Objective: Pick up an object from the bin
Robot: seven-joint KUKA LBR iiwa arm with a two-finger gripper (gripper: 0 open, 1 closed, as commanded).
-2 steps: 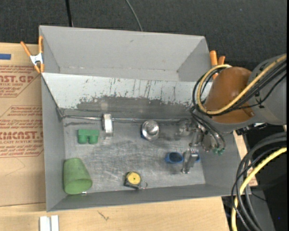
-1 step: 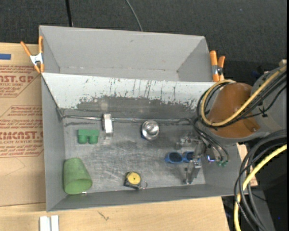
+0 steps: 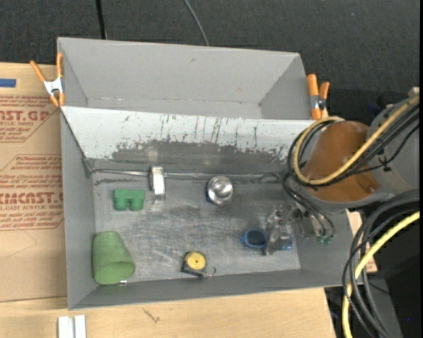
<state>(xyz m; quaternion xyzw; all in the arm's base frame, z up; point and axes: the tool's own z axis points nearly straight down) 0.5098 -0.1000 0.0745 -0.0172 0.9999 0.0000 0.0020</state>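
My gripper is low in the bin's front right corner, under the orange cover on the wrist. A small blue ring-shaped thing lies on the floor against its left side, and part of it is hidden under the gripper. A shiny silver ball-like knob rests to the upper left of the gripper, well apart from it. A little yellow tape measure lies near the front wall, left of the blue thing.
On the bin's left side are a green block, a tipped green cup in the front left corner, and a small white clip-like piece near the back wall. Cables loop around the wrist at the right.
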